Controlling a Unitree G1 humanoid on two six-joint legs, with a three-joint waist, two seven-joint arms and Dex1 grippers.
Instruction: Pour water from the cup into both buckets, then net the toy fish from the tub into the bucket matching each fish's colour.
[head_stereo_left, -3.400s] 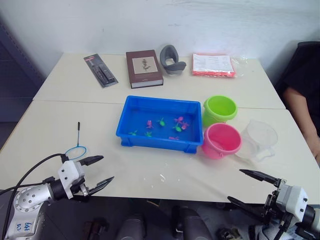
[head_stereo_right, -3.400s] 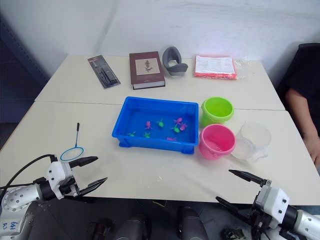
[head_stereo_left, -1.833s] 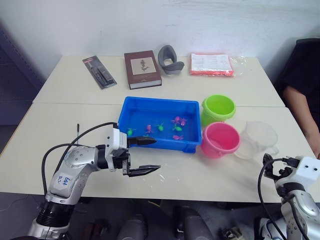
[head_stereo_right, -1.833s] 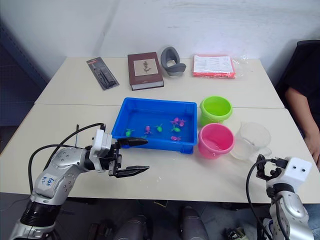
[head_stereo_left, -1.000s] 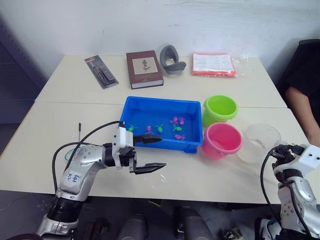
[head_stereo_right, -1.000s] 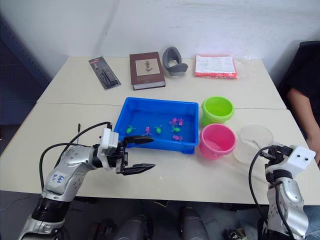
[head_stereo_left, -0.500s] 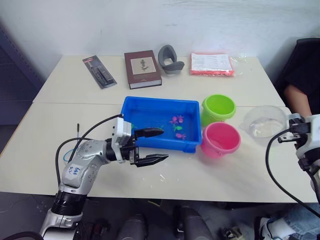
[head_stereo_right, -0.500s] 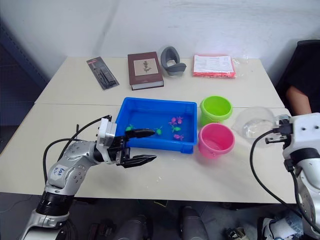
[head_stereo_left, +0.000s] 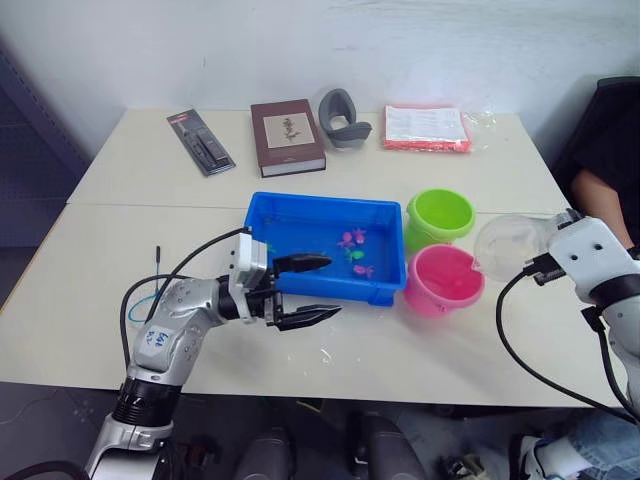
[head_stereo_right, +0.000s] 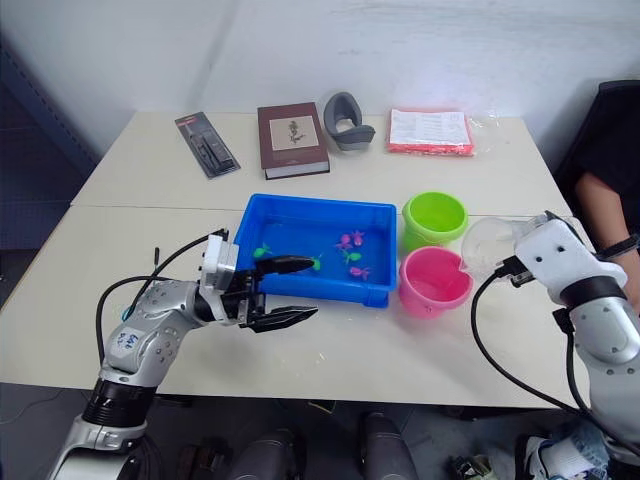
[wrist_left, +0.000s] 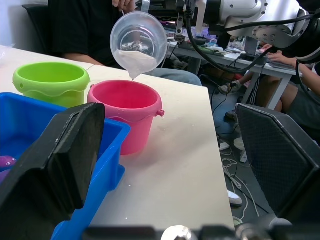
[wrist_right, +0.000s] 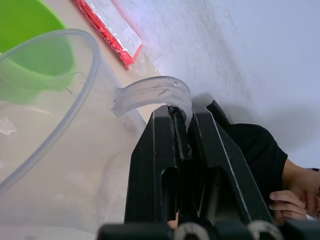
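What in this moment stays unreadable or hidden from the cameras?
- Net: eye views, hoop mostly behind the left arm; stick handle visible.
- Water level in the pink bucket: left wrist view, too low an angle to see inside.
- Fish count in the tub: the left claw covers part of it.
- Person's face: cut off by the right wrist view's edge.

At center frame the blue tub (head_stereo_right: 318, 248) sits on the counter (head_stereo_right: 400, 340), with small pink and green toy fish (head_stereo_right: 350, 243) inside. To its right stand 2 buckets: the lime green bucket (head_stereo_right: 434, 220) above the pink bucket (head_stereo_right: 434, 281). At right, the clear cup (head_stereo_right: 488, 246) is tipped toward the pink bucket. At lower left, the left pincer (head_stereo_right: 288, 292) hovers open at the tub's near edge.
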